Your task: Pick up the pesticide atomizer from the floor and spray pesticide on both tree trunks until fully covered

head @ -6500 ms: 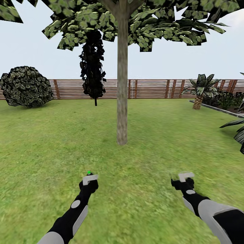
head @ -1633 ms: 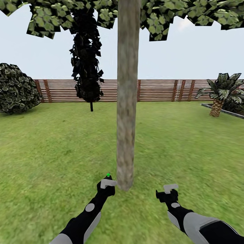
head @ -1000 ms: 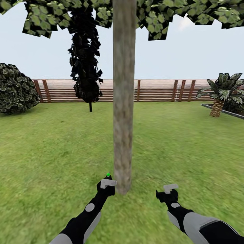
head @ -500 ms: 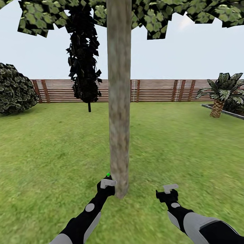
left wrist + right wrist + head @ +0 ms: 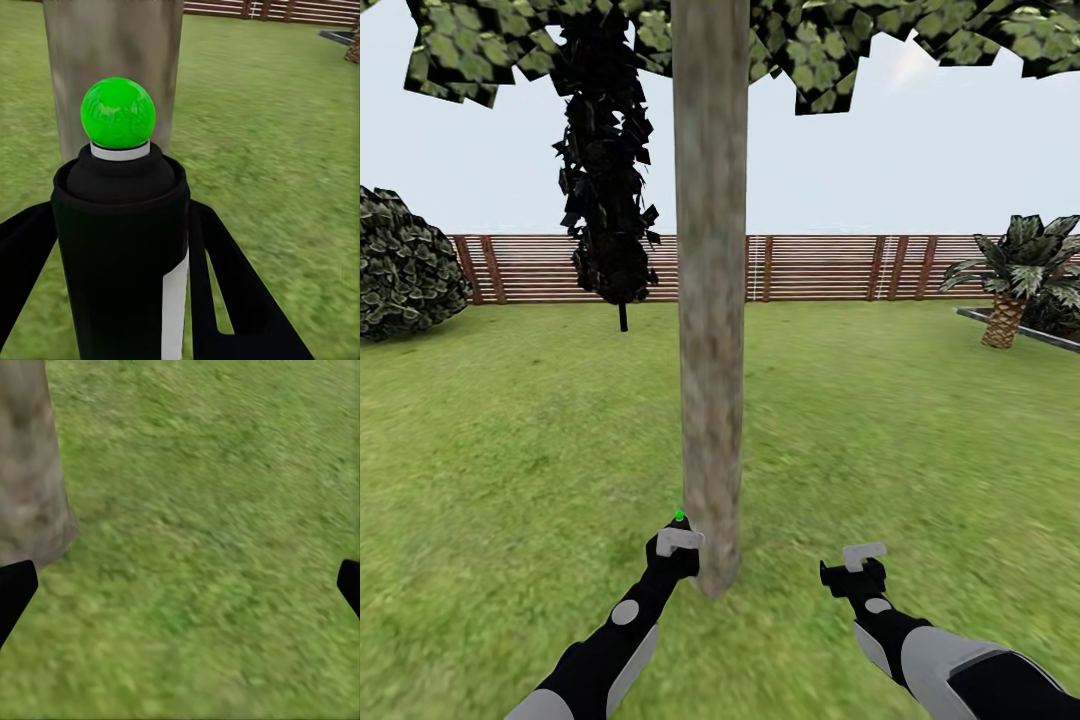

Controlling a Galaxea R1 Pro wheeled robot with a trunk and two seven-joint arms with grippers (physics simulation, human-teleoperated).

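- In the head view, a thick grey-brown tree trunk stood in the middle of the picture, on a green lawn. Flat green leaves spread over the top of the view.
- The left gripper was low in this view, just beside the foot of the trunk, on its left side. It was closed around the spray bottle, and the small green dot of the bottle showed above the pale part of the gripper.
- The right gripper was to the right of the trunk, apart from it, over the grass. Nothing was between its fingers.
- Behind the lawn ran a brown wooden fence. A dark narrow tree stood left of the trunk, a round bush at the far left, and a short palm at the right.
- In the left wrist view, the spray bottle was upright between the two black fingers, which pressed on its sides. Its green ball top was in front of the tree trunk, which was near.
- In the right wrist view, the black fingertips were wide apart, with only grass between them. The foot of the trunk was at one side.
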